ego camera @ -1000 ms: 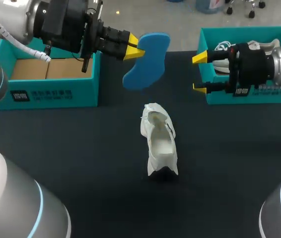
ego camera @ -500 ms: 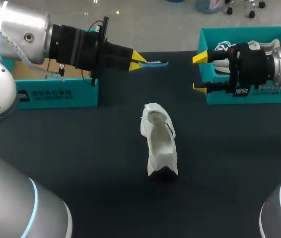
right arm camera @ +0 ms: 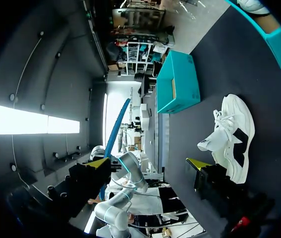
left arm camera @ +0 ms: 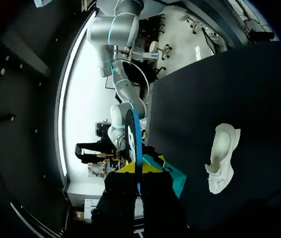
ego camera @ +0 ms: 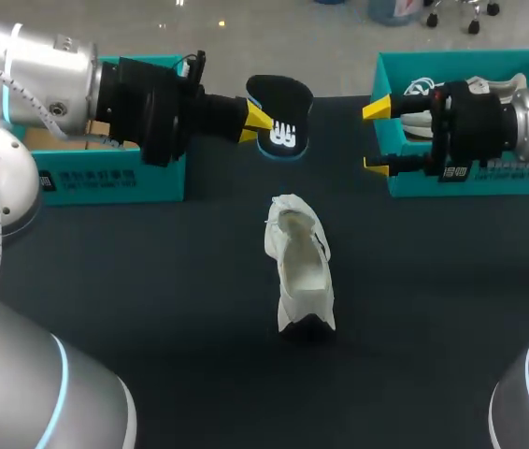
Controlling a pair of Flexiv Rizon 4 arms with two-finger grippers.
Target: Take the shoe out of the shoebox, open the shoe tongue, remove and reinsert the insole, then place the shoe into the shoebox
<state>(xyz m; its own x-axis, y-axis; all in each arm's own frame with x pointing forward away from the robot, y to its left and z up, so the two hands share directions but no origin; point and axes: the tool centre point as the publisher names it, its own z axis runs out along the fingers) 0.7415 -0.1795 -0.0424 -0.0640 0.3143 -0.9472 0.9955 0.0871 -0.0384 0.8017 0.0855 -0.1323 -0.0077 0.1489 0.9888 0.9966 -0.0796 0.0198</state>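
While pinched aloft at one edge, ready for reinsertion

Holds the insole (ego camera: 281, 117) by one edge in the left gripper (ego camera: 257, 119), fingers closed on it from both sides, up off the table (ego camera: 152, 309) near its far side, between the left shoebox (ego camera: 106, 178) and the right shoebox (ego camera: 489, 182). Leaves the right gripper (ego camera: 377, 138) spread wide with nothing between its tips, just beside the right shoebox. Finds the white shoe (ego camera: 302, 271) near the table's middle, mouth gaping upward, well apart from both grippers.

Judged thin, light and floppy: likely to buckle if pushed from the trailing end, so better gripped close to the leading end and slid in along the sole. Judged soft in the upper and light on the cloth: apt to skid or tip under a push, so worth pinning at the heel collar with the free gripper before feeding anything in
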